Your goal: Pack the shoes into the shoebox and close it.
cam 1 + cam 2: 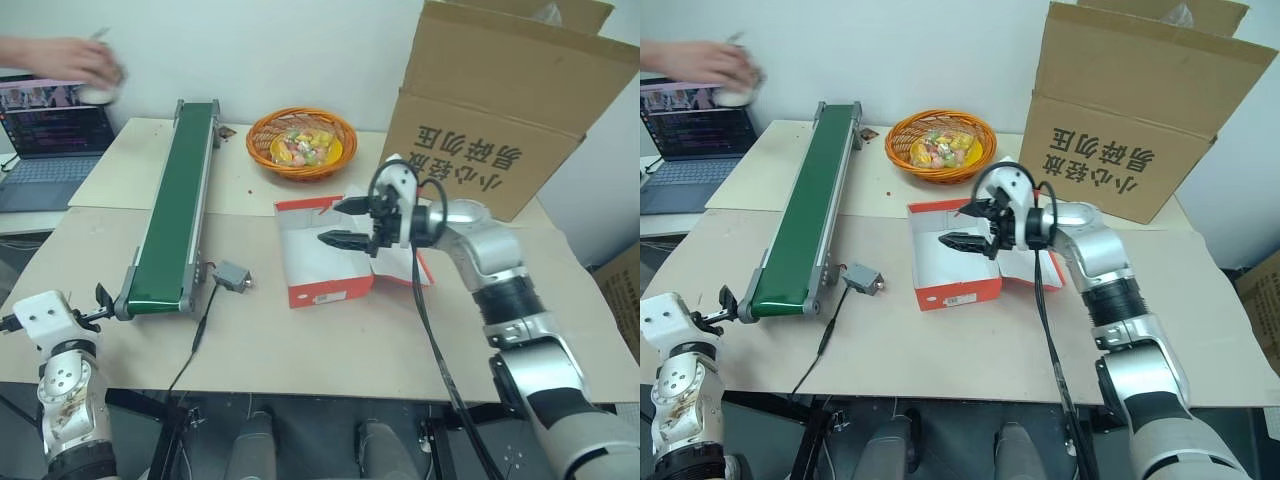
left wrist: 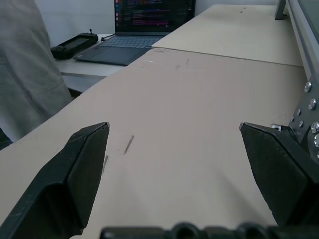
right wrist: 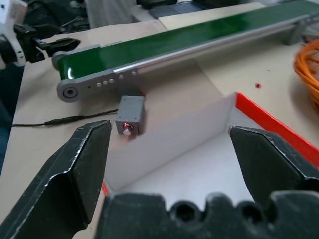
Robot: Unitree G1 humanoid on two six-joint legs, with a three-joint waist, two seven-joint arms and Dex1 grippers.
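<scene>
- The large brown carton (image 1: 500,110) with printed characters stands at the far right of the table (image 1: 330,340); it is not part of the job.
- The green conveyor belt (image 1: 178,205) runs lengthwise from far to near on the left half of the table, with a laptop (image 1: 50,150) beyond its far left side.
- The shoebox (image 1: 950,255) lies open near the middle of the table, white inside and apparently empty, its lid folded back toward the right. Its long axis runs roughly from far to near.
- An orange basket (image 1: 300,142) of coloured items sits just behind the shoebox.
- The right gripper (image 1: 975,228) hovers over the shoebox opening, fingers spread wide and holding nothing; the wrist view looks down into the white interior.
- The left gripper (image 2: 174,149) waits by the near end of the belt, well apart from the box, jaws spread wide and empty, pointing level across bare tabletop.
- A person's hand (image 1: 70,62) at the far left holds a small pale object above the laptop; whether it is one of the shoes I cannot tell.
- A small grey sensor box (image 1: 231,275) on a cable lies between belt and shoebox.
- My reading: no shoe is on the table yet, so packing has not begun. If one arrives along the belt, the left arm is nearer its near end, and the box lies to that arm's right.
</scene>
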